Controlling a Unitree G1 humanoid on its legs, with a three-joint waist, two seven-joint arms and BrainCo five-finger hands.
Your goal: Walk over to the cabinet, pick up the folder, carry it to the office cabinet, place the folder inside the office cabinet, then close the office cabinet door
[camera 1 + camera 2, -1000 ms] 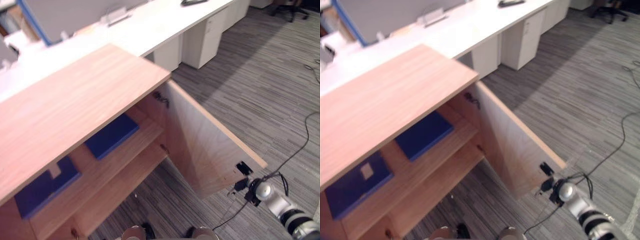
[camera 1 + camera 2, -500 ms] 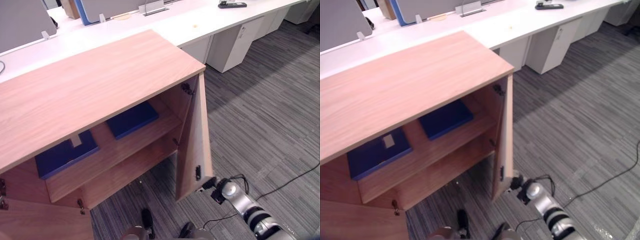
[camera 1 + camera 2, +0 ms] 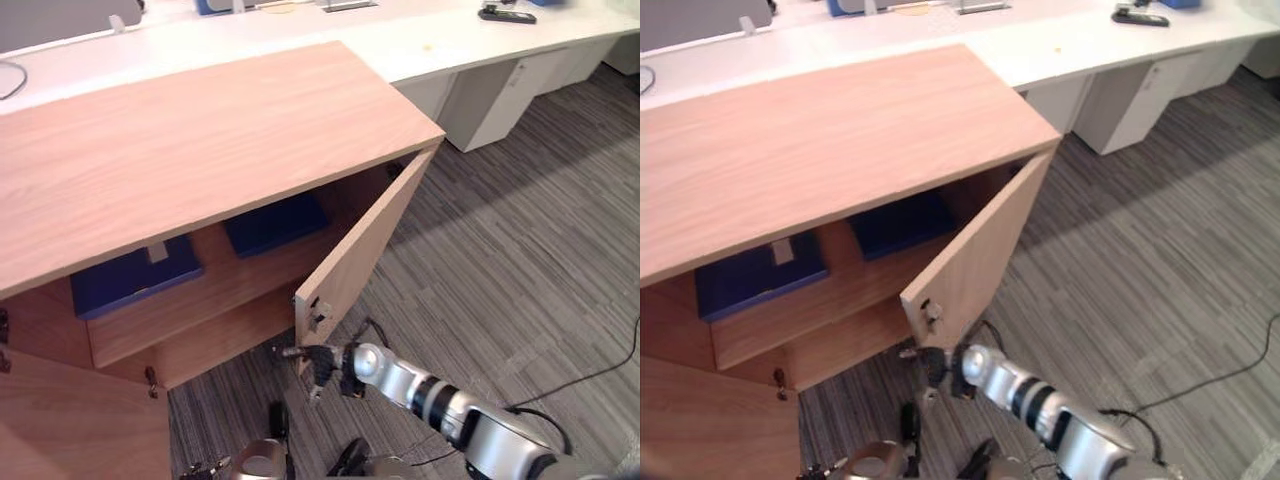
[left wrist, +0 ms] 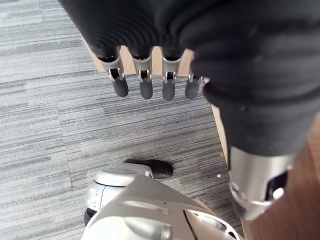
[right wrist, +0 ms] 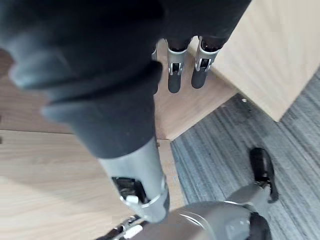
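Just above my right hand (image 3: 320,360), the cabinet door (image 3: 350,270) is standing half shut. I'm pushing it with straight fingers. The folder (image 3: 278,222) is lying inside beyond it, so only closing is left. My left hand (image 4: 168,85) is hanging relaxed.

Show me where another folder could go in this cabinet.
The cabinet top is bare wood throughout. The bottom shelf is free too. The upper shelf is crowded: the left blue folder and right blue folder leave a narrow gap. The half-open door narrows access.

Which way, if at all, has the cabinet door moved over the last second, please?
Yes. Against the cabinet top, the door has swung inward, from wide open to about half shut, right robot hand at its lower corner.
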